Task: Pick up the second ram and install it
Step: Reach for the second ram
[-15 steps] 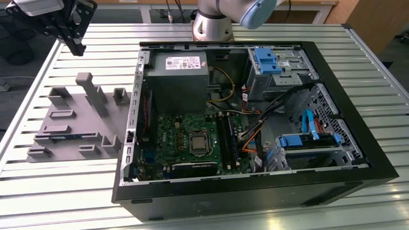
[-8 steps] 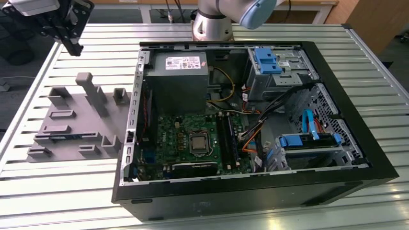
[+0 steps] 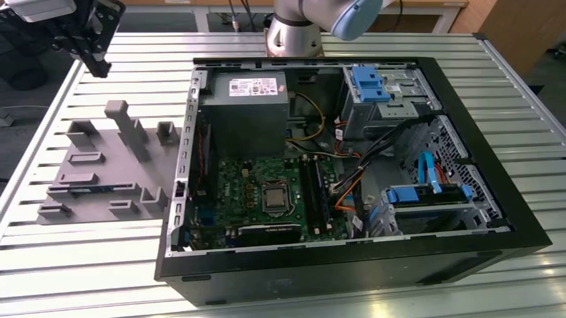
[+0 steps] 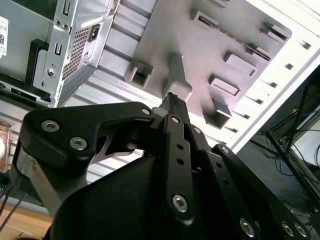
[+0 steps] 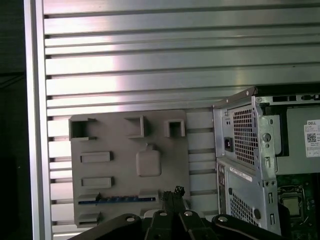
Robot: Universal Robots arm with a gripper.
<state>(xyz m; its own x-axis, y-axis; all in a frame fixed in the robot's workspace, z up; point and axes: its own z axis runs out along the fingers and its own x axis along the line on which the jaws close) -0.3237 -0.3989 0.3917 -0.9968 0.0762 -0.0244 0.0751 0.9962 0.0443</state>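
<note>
The second ram [image 5: 117, 200] is a dark stick with a blue end. It lies on edge in a slot of the grey fixture plate [image 5: 120, 145], at the plate's near side in the exterior view [image 3: 84, 190]. My gripper [image 3: 103, 69] hangs high over the table's far corner on the exterior view's left, beyond the plate and well apart from the ram. Its fingertips [image 5: 172, 191] are pressed together with nothing between them, as the second wrist view [image 4: 172, 98] also shows. The black memory slots [image 3: 311, 192] run along the green motherboard [image 3: 248, 179] inside the open case.
The open black computer case [image 3: 495, 199] takes up the middle and the exterior view's right of the slatted table [image 3: 115, 265]. Inside it are a grey power supply [image 3: 243, 112], blue drive brackets [image 3: 367, 83] and loose cables [image 3: 349, 192]. Upright blocks [image 3: 124, 126] stick up from the fixture plate.
</note>
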